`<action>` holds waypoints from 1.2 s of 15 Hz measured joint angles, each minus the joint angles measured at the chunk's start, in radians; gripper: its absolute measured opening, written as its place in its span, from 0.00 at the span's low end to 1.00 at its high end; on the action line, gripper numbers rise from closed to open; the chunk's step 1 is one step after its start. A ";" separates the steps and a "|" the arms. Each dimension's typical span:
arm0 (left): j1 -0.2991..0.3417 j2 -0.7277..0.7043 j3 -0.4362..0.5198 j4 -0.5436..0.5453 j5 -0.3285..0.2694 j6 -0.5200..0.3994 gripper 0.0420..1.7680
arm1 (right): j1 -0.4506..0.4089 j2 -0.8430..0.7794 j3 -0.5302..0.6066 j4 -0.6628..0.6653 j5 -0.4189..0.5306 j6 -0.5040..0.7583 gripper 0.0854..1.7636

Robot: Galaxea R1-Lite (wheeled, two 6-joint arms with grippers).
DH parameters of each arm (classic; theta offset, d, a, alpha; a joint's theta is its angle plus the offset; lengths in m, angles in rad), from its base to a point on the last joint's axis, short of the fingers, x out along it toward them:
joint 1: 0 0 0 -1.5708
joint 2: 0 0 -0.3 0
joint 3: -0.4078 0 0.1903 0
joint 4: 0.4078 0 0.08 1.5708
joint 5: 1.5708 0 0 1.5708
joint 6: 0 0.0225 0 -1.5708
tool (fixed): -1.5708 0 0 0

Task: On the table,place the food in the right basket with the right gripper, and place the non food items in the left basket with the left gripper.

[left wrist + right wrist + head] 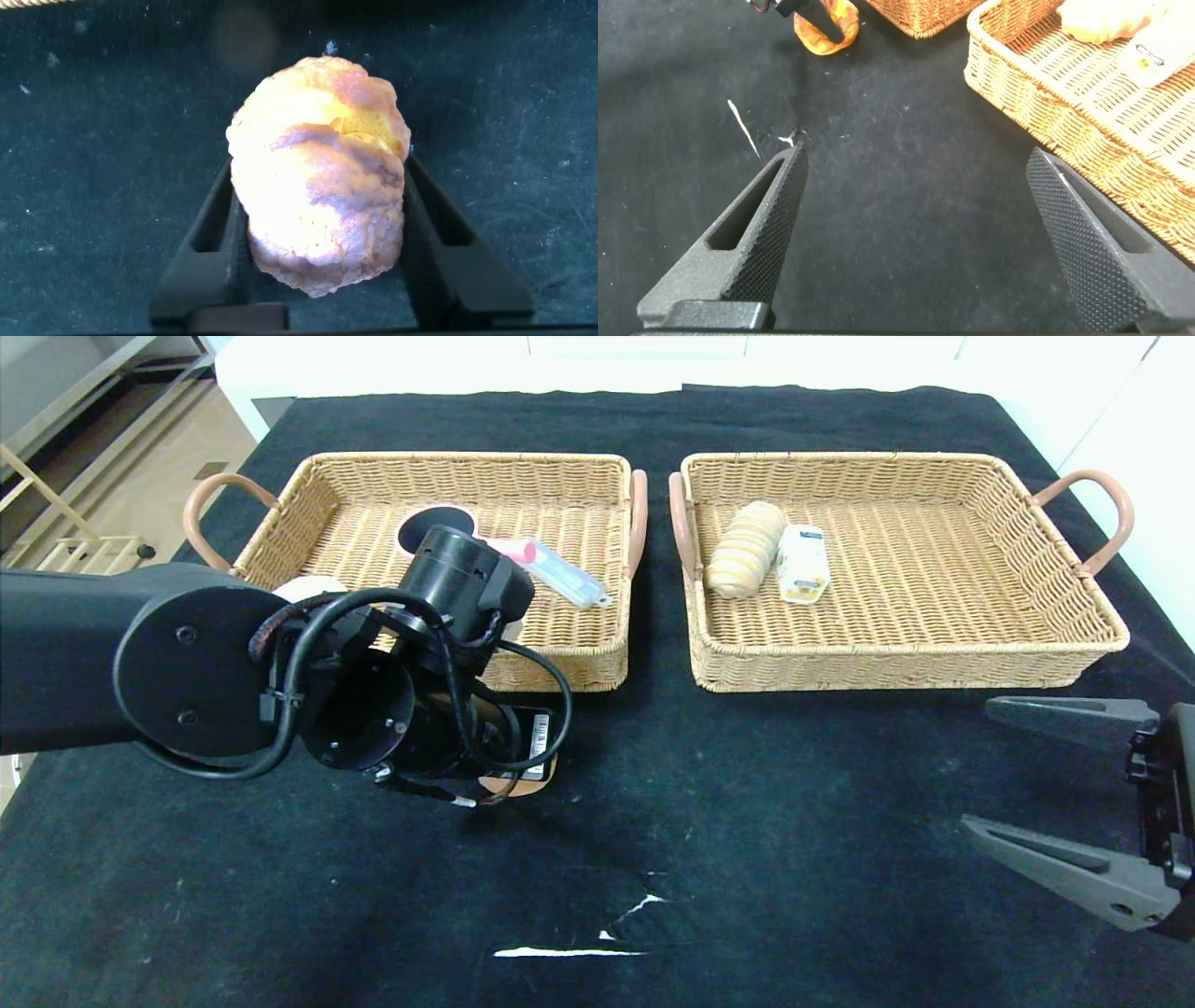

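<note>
My left claw is down on the black surface just in front of the left basket, its fingers close on either side of a lumpy, golden-brown fried-looking piece, touching or nearly so; my right claw hangs wide and empty near the right basket. That basket already holds a bread roll and a small packet, the left one a clear pink-capped tube. The piece looks crusty, irregular, like food, and seems the last item outside a basket.
</note>
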State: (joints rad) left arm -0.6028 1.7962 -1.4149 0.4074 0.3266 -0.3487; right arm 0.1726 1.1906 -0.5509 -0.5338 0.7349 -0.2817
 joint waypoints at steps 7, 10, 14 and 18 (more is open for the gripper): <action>0.003 0.000 -0.001 0.000 -0.006 0.000 0.47 | 0.001 -0.001 0.000 0.000 0.000 0.000 0.97; 0.001 -0.004 0.000 0.002 -0.006 0.003 0.47 | 0.002 -0.008 0.001 0.000 0.000 0.002 0.97; -0.017 -0.049 0.001 0.007 -0.010 0.009 0.47 | -0.001 -0.019 0.001 0.001 0.001 0.006 0.97; -0.074 -0.095 -0.004 0.004 -0.016 0.011 0.47 | -0.010 -0.026 -0.008 0.009 -0.003 0.008 0.97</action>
State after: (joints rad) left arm -0.6764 1.7015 -1.4185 0.4113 0.3102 -0.3381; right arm 0.1630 1.1643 -0.5585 -0.5249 0.7321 -0.2740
